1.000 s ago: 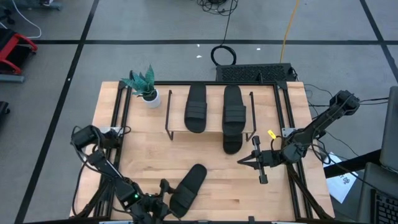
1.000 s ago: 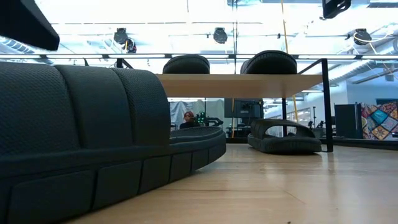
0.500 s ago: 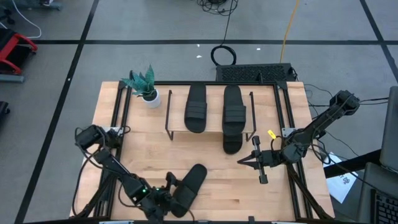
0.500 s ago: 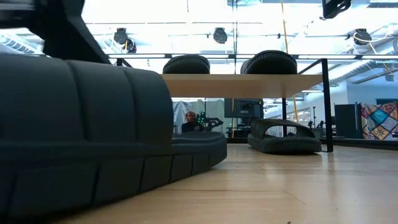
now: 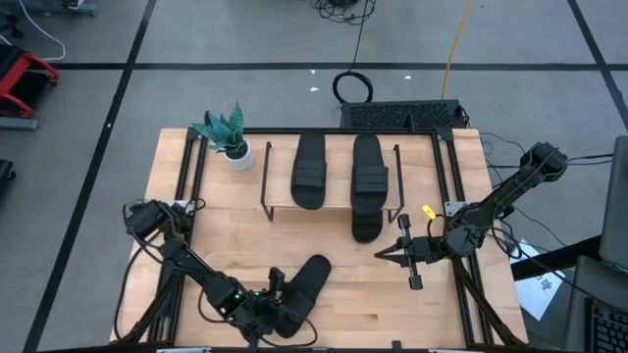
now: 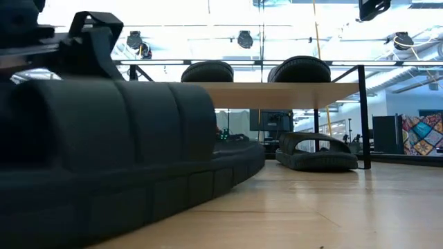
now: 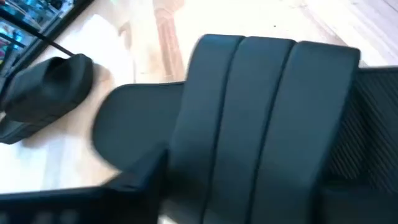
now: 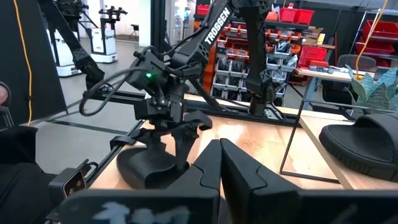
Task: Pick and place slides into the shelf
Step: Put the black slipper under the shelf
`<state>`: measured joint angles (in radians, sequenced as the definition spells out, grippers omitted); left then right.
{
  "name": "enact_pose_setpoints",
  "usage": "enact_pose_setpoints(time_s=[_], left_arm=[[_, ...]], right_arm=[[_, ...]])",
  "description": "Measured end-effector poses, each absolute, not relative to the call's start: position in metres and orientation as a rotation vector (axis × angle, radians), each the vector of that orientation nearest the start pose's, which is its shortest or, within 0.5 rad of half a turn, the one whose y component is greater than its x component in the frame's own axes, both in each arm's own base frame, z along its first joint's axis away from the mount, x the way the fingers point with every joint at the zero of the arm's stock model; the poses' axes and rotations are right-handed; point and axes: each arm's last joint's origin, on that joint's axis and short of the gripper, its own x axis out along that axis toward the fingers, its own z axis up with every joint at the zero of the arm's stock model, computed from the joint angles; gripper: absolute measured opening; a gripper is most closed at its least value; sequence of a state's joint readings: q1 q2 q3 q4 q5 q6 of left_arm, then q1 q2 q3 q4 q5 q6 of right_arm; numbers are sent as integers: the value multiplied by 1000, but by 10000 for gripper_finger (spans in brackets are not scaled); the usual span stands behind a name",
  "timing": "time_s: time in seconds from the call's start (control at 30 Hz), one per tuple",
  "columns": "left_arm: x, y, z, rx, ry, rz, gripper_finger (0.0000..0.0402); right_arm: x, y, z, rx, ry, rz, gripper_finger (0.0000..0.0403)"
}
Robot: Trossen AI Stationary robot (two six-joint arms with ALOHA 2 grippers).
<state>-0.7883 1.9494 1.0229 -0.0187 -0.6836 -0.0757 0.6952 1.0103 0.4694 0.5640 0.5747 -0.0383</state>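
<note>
Light-wood surface (image 5: 235, 245) carries the shelf (image 5: 334, 201) at its far edge, two slides (image 5: 308, 169) on top, one (image 5: 365, 224) under. My left tool (image 5: 278, 302) straddles the fourth slide (image 5: 304, 289) near the front edge, grip unclear; my right tool (image 5: 385, 252) waits closed near the right edge.

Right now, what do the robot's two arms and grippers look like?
Both are dark, slim, jointed arms with black cables. The left arm carries white TROSSEN lettering and a green light near the left gripper. The right gripper has two tapered black fingers.
</note>
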Motion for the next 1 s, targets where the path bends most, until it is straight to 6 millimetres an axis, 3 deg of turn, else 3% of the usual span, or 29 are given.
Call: enact_pose_setpoints(time_s=[0.17, 0.33, 0.5, 0.73, 1.0], left_arm=[[262, -253, 122, 585, 673, -84, 94], [254, -261, 123, 662, 638, -66, 24], [252, -262, 129, 676, 566, 99, 13], [271, -257, 148, 492, 500, 309, 19], [302, -220, 154, 321, 551, 477, 20]], right_arm=[[173, 124, 254, -25, -21, 119, 0], [173, 124, 254, -24, -21, 120, 0], [173, 124, 254, -24, -21, 120, 0], [173, 124, 254, -24, -21, 120, 0], [173, 124, 254, -12, -20, 120, 0]])
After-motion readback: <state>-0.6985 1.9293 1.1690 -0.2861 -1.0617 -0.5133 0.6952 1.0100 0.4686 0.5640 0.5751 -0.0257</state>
